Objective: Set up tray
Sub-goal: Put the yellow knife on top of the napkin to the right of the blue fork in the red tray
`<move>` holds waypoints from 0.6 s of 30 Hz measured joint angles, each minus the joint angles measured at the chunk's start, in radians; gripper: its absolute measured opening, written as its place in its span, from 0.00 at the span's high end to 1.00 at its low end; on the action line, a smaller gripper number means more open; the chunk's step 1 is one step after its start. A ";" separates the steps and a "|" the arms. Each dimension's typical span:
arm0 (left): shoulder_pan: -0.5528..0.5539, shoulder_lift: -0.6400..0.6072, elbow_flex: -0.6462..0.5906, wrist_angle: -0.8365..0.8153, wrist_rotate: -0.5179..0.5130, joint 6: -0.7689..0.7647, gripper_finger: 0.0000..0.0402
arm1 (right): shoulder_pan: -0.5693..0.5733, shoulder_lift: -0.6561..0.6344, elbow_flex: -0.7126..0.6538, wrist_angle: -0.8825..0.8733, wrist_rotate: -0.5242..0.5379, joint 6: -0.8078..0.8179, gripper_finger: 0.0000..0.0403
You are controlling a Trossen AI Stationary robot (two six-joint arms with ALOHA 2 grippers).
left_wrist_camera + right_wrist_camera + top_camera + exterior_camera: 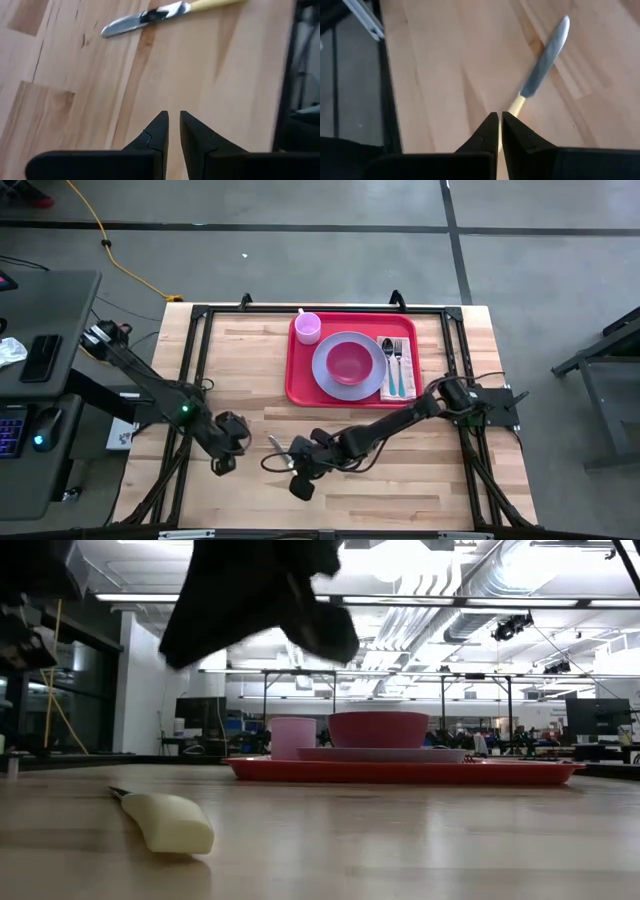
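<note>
Beyond our right gripper [299, 481], closed and empty, large flat red plastic tray [300, 385] is already holding plate, bowl, cup, spoon, fork. Cream-handled steel knife [545, 65] just ahead, we are judging last. Left gripper [173, 131] nearly closed, moving beside.

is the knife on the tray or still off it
Off it. The knife lies flat on the bare wooden table, short of the red tray, between the left gripper and the right gripper.
</note>
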 joint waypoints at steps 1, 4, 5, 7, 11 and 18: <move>0.000 0.026 0.000 0.006 -0.001 0.000 0.80 | 0.002 -0.012 0.000 -0.004 0.009 -0.005 1.00; 0.000 0.091 0.000 0.043 -0.026 0.001 0.80 | 0.010 -0.044 0.002 -0.044 0.052 -0.011 1.00; 0.000 0.108 0.000 0.058 -0.040 0.011 0.80 | 0.014 -0.055 0.002 -0.061 0.069 -0.011 1.00; 0.000 0.139 0.000 0.090 -0.071 0.053 0.80 | 0.024 -0.080 0.002 -0.099 0.103 -0.011 1.00; 0.000 0.188 -0.001 0.198 -0.096 0.188 0.80 | 0.043 -0.124 0.002 -0.174 0.149 0.021 1.00; 0.000 0.237 -0.001 0.329 -0.093 0.378 0.80 | 0.080 -0.157 0.002 -0.228 0.195 0.075 1.00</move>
